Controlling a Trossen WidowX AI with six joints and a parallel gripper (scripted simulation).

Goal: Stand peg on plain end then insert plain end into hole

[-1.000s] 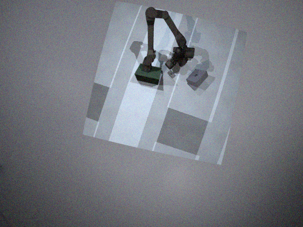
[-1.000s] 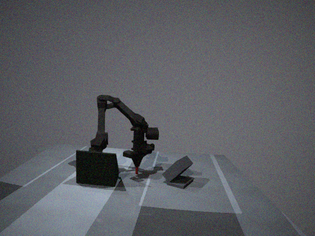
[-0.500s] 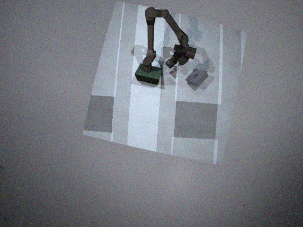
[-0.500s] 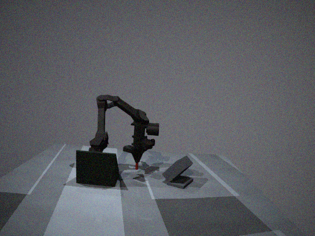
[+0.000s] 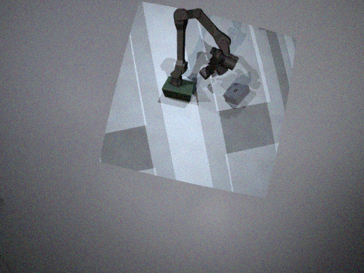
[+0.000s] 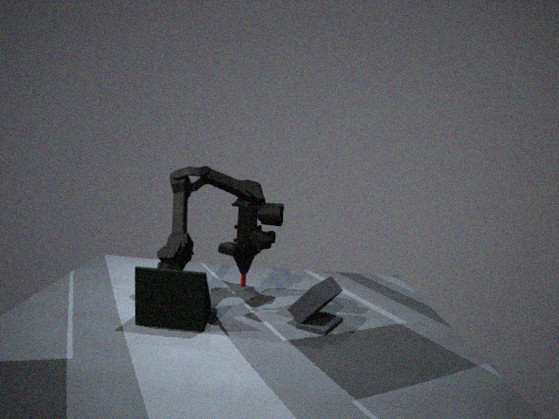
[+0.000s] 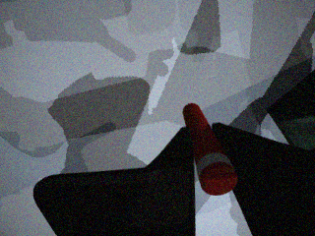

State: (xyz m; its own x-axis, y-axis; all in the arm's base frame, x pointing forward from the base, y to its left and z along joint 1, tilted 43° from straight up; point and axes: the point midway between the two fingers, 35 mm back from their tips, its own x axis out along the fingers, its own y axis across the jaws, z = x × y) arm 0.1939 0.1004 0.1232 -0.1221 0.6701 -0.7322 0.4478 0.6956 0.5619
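The red peg (image 6: pixel 243 280) (image 7: pixel 199 129) is upright between the fingers, white-banded end up and plain end down. Its lower end is a little above the table in the exterior view. My gripper (image 6: pixel 244 272) (image 7: pixel 200 133) points down and is shut on the peg; the white band (image 7: pixel 215 161) shows above the fingertips in the wrist view. The peg is hidden by the arm in the top view. The grey sloped panel (image 5: pixel 243 89) (image 6: pixel 315 298) stands to the right of the gripper in the top and exterior views. Its hole (image 5: pixel 235 90) shows in its face in the top view.
A dark green block (image 5: pixel 179 91) (image 6: pixel 171 298) stands beside the arm's base, to the left of the gripper in the top and exterior views. The panel rests on a low base (image 6: pixel 331 326). Strong shadows and light stripes cross the table (image 5: pixel 187 141) (image 6: pixel 198 369).
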